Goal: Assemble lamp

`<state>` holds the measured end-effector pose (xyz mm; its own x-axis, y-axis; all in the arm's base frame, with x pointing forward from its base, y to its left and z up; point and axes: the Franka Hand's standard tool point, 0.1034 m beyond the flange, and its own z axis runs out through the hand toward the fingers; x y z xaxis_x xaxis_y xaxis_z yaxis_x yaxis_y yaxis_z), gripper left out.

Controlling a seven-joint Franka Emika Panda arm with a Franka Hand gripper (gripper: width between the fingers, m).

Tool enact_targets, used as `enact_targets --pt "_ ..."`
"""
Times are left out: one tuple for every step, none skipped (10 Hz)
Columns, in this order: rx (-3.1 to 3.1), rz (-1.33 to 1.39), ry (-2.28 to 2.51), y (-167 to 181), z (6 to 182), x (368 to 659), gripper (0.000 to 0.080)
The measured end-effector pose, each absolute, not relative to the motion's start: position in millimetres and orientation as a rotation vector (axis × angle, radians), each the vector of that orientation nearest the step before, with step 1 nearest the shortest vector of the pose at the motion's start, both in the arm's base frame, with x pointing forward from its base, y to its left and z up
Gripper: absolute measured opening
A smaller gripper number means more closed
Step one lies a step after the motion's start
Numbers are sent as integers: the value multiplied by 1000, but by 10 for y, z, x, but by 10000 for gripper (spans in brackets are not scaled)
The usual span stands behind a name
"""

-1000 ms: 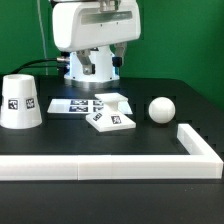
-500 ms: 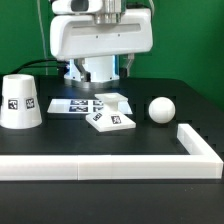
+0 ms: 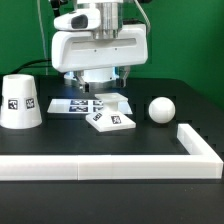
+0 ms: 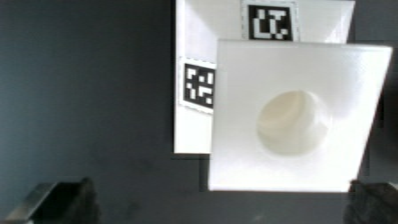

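Exterior view: slightly raised, facing my arm (image 3: 100, 45) across the surface (image 3: 60, 142). Wrist view: close, looking down. Both share the lamp base (image 3: 110, 119) (image 4: 294, 120).

No legible words or numbers; only square tags (image 3: 14, 103) on shade (image 3: 28, 92), base (image 3: 103, 119) and marker board (image 3: 62, 105).

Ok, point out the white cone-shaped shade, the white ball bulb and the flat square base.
white cone-shaped shade (image 3: 21, 100), exterior view, side wall.
white ball bulb (image 3: 162, 109), exterior view, middle.
flat square base (image 3: 104, 118), exterior view, top face.
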<state>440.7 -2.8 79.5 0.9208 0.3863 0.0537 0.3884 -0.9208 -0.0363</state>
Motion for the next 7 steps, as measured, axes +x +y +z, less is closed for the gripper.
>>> enact_targets --pt "-3038 -71 -589 -15 797 4409 700" --pt "-3042 -72 -561 28 799 4412 700" --pt "-3047 -85 -552 45 763 4379 700" --pt "-3055 -81 -506 80 716 4334 700" --pt "-3059 -85 -486 118 683 4329 700" --pt "-3059 -88 -489 122 657 4327 700" --pt "-3059 -85 -486 127 636 4320 700"
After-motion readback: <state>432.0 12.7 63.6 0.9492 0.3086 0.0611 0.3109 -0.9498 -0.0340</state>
